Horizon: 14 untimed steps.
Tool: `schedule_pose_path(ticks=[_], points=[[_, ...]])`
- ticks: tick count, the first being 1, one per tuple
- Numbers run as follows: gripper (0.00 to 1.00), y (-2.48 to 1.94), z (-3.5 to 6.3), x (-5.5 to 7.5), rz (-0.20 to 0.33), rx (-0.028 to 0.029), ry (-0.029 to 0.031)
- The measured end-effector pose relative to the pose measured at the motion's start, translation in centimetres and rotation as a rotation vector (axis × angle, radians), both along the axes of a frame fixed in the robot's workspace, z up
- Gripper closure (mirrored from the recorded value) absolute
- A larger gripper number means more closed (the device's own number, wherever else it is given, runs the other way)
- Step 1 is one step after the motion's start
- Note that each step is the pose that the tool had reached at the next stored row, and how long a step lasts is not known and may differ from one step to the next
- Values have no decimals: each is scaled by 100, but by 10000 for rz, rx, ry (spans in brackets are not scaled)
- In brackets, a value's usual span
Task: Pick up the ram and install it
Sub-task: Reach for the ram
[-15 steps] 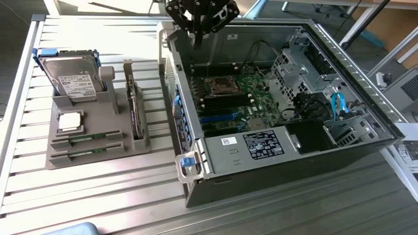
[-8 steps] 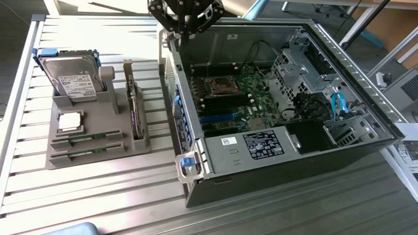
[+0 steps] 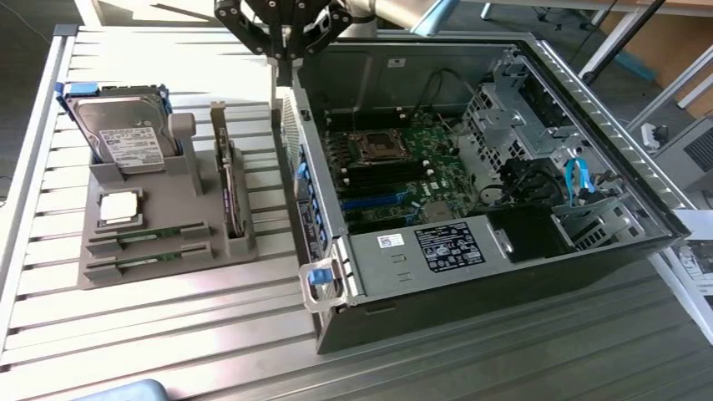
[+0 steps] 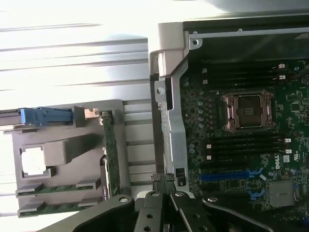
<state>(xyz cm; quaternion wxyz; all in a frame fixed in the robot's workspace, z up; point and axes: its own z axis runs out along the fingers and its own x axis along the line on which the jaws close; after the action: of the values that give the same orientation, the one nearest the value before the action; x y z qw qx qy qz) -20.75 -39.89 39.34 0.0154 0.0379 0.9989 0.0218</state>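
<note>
Two thin green ram sticks [image 3: 147,234] [image 3: 143,261] lie side by side in the front slots of a grey holder [image 3: 167,217] on the table; in the wrist view they are the ram sticks [image 4: 58,188] [image 4: 52,207]. My gripper [image 3: 284,55] hangs high at the back, above the back end of the left wall of the open computer case [image 3: 334,276], well away from the sticks. Its fingertips [image 4: 164,179] are pressed together, shut with nothing held. The motherboard [image 4: 227,159] shows long black memory slots [image 4: 244,145] beside the processor socket [image 4: 248,111].
The holder also carries a hard drive [image 3: 128,134] in a blue frame, a square silver processor chip [image 3: 120,207] and an upright dark expansion card [image 3: 229,196]. The case holds a drive cage [image 3: 523,109] and blue cables [image 3: 576,180]. The slatted table [image 3: 167,334] lies around them.
</note>
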Motion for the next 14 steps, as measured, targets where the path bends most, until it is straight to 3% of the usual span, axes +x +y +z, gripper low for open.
schedule_pose_path(ticks=[14], points=[[89, 0, -1, -444, 0, 0, -29]])
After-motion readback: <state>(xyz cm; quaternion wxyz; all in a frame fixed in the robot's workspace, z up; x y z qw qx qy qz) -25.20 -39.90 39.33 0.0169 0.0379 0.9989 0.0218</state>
